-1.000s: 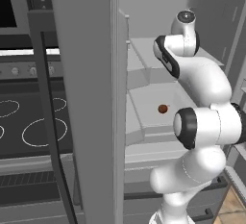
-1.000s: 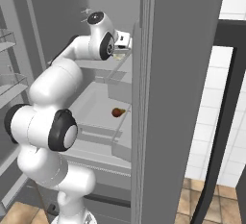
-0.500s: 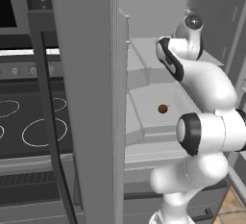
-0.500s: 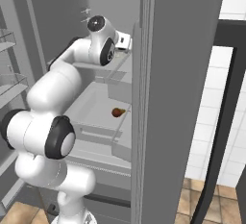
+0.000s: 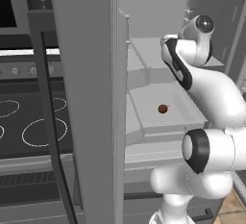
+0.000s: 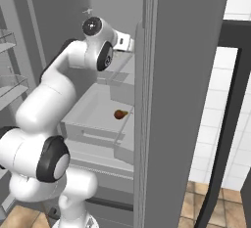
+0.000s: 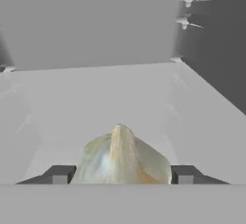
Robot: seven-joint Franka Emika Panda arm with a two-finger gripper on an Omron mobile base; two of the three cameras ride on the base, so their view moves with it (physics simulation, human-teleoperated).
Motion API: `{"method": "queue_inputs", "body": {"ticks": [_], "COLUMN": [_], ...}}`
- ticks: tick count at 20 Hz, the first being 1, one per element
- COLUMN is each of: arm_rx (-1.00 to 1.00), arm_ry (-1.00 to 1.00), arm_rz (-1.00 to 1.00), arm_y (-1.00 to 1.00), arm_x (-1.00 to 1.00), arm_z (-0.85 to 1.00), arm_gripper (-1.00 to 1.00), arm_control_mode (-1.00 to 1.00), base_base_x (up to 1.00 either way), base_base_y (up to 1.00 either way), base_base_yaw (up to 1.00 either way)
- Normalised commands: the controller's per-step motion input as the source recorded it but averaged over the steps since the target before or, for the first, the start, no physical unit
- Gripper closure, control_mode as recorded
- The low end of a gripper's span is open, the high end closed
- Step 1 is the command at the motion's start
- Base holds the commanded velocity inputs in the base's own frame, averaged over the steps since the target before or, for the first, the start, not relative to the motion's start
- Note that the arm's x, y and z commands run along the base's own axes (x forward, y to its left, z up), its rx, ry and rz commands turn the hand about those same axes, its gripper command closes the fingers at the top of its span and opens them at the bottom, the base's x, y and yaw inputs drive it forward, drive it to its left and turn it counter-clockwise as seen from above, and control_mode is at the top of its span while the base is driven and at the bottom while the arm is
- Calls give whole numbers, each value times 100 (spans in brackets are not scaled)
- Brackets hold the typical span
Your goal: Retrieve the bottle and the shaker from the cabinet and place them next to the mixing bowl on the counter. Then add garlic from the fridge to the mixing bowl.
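In the hand view a pale garlic bulb (image 7: 122, 158) with a pointed top sits between my two dark fingertips (image 7: 60, 174), and my gripper (image 7: 122, 174) is shut on it. Beyond it lies a pale grey shelf of the fridge (image 7: 96, 98), and whether the bulb touches the shelf I cannot tell. The fridge (image 5: 158, 69) stands open in both base views, with my arm reaching onto its upper shelf (image 6: 105, 70). The bottle, shaker, cabinet, mixing bowl and counter are out of view.
A small brown item (image 5: 163, 108) lies in the fridge drawer (image 6: 98, 119) below my arm. The grey fridge door (image 5: 86, 98) stands open on the left. Left of it are the black stovetop (image 5: 29, 122) and the door's black handle (image 5: 48, 122).
The wrist has shifted slightly right in the left base view and the elbow has sunk lower. The grip looks the same.
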Motion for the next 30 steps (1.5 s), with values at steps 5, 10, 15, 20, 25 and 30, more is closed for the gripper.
{"method": "queue_inputs", "body": {"ticks": [5, 10, 15, 20, 25, 30], "arm_rx": [0, 1, 0, 0, 0, 0], "arm_ry": [7, 2, 2, 21, 37, 47], "arm_rz": [0, 0, 0, 0, 0, 0], "arm_y": [0, 0, 6, 12, 10, 6], "arm_x": [-45, -62, -91, -100, -91, -75], "arm_z": [21, -1, 0, 0, -20, -50], "arm_gripper": [100, 100, 100, 100, 100, 100], "arm_control_mode": [-100, -100, -100, -100, -100, -100], "base_base_x": [0, 0, 0, 0, 0, 0], "base_base_y": [0, 0, 0, 0, 0, 0], "base_base_yaw": [0, 0, 0, 0, 0, 0]}}
